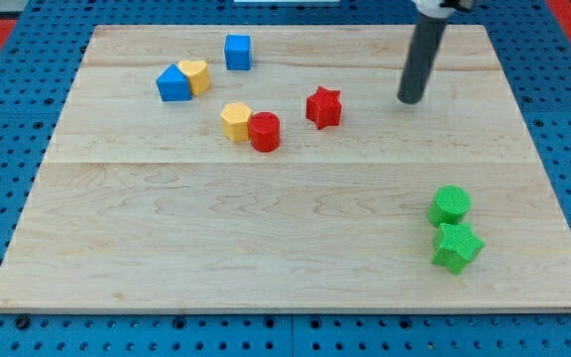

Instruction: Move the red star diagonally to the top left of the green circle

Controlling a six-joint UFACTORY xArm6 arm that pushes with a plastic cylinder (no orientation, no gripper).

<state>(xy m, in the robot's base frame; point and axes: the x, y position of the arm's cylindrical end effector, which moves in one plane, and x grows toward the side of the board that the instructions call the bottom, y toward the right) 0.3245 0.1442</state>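
Observation:
The red star (323, 107) lies in the upper middle of the wooden board (167, 228). The green circle (450, 205) sits at the right, lower down, touching a green star (457, 247) just below it. My tip (408, 99) is to the right of the red star, with a gap between them, and well above the green circle. The rod rises toward the view's top.
A red cylinder (264, 131) touches a yellow hexagon (235, 121) left of the red star. A blue block (173, 83) touches a yellow heart (196, 75) at upper left. A blue cube (237, 52) stands near the top edge.

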